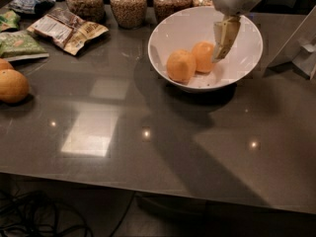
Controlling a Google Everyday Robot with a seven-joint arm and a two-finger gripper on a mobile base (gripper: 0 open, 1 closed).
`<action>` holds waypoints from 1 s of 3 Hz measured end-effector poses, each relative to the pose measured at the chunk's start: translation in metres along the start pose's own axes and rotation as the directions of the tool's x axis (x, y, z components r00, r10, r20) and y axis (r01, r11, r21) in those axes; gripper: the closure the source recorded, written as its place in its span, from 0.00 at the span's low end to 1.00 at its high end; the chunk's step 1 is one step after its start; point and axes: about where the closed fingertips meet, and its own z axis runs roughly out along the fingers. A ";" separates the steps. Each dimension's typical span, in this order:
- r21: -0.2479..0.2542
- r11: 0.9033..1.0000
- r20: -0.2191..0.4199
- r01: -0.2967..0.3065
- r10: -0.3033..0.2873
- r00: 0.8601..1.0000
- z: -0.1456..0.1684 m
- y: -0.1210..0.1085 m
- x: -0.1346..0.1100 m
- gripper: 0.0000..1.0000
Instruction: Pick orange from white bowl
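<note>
The white bowl stands at the back right of the dark table. Two fruits lie in it, touching. The left one is the orange, pale and dull. The right one is a deeper, brighter orange. My gripper hangs down from the white arm into the bowl. It sits just right of the brighter fruit, close to or touching its side. It is about one fruit's width away from the pale orange and holds nothing I can see.
Four glass jars of grains stand along the back. Snack packets and a green packet lie at the back left. Another orange fruit sits at the left edge. A white object stands at the right.
</note>
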 end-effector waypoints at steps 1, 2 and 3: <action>-0.052 0.994 -0.030 0.094 -0.095 0.995 0.025 -0.011 0.006 0.18; -0.119 0.987 -0.036 0.109 -0.114 0.993 0.050 -0.007 0.019 0.34; -0.177 0.981 -0.033 0.085 -0.092 0.995 0.070 0.005 0.033 0.32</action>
